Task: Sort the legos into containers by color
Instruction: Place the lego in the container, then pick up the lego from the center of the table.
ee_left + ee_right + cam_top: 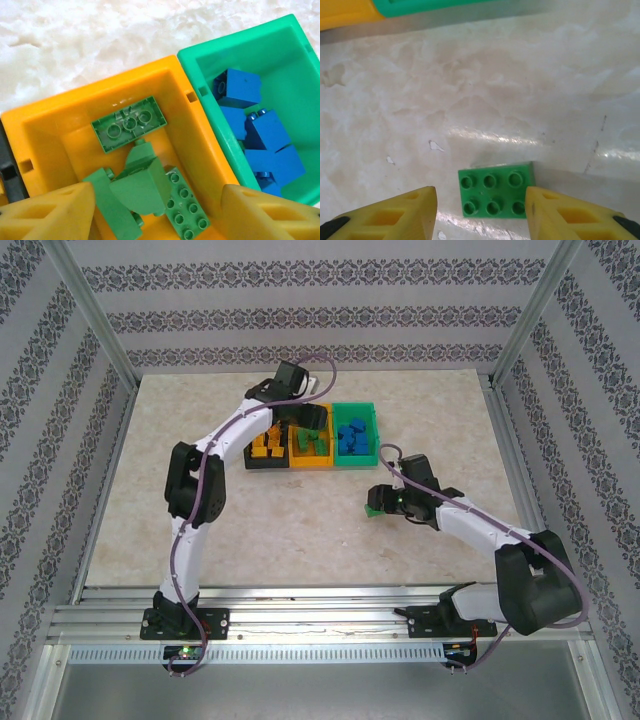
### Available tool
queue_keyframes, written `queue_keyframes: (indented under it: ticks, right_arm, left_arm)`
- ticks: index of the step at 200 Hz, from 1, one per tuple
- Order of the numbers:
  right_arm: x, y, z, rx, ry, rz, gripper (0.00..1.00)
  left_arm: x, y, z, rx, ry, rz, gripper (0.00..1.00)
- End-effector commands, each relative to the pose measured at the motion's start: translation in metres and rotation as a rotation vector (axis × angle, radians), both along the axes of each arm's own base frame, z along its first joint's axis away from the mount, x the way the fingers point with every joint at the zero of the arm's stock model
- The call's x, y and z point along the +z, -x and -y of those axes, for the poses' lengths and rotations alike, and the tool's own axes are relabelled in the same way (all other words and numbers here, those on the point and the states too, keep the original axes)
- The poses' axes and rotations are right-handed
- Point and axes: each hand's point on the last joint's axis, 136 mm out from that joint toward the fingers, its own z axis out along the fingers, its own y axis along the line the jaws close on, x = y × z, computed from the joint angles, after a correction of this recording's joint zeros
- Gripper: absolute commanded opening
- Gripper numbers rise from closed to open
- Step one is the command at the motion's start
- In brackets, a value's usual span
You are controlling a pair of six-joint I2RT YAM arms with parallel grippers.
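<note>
My left gripper (pixel 157 197): jaws apart, over orange bin (pixel 90 100) of green bricks (pixel 130 122).
My right gripper (pixel 481 200): jaws apart, above a green brick (pixel 496 194) on the worktop (pixel 470 75).
Nearby: blue bricks (pixel 265 135) in green bin (pixel 235 35).

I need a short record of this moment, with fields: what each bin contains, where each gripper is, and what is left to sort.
black bin: yellow-orange legos
orange bin: green legos
green bin: blue legos
left gripper: open, over the orange bin, holding nothing
right gripper: open, fingers above a green lego
left to sort: that green lego, studs up, flat on the table
</note>
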Motion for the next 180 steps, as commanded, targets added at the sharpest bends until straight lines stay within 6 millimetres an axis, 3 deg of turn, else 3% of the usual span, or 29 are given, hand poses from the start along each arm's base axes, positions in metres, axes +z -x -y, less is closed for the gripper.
queue_keyframes:
  ticks: [1, 79, 120, 180]
  right_arm:
    - [-0.010, 0.010, 0.008, -0.031, 0.043, -0.045, 0.52]
    - [-0.026, 0.007, -0.012, 0.044, 0.154, -0.100, 0.64]
    - [-0.035, 0.004, -0.009, 0.039, 0.278, -0.118, 0.64]
    - [-0.042, -0.002, -0.021, 0.087, 0.373, -0.135, 0.63]
  left_arm:
    - [0.003, 0.015, -0.012, -0.017, -0.053, -0.041, 0.73]
    - [0.040, 0.068, -0.025, -0.013, 0.068, 0.119, 0.76]
    - [0.040, 0.085, -0.032, -0.014, 0.070, 0.127, 0.76]
    - [0.031, 0.090, -0.036, -0.013, 0.063, 0.121, 0.76]
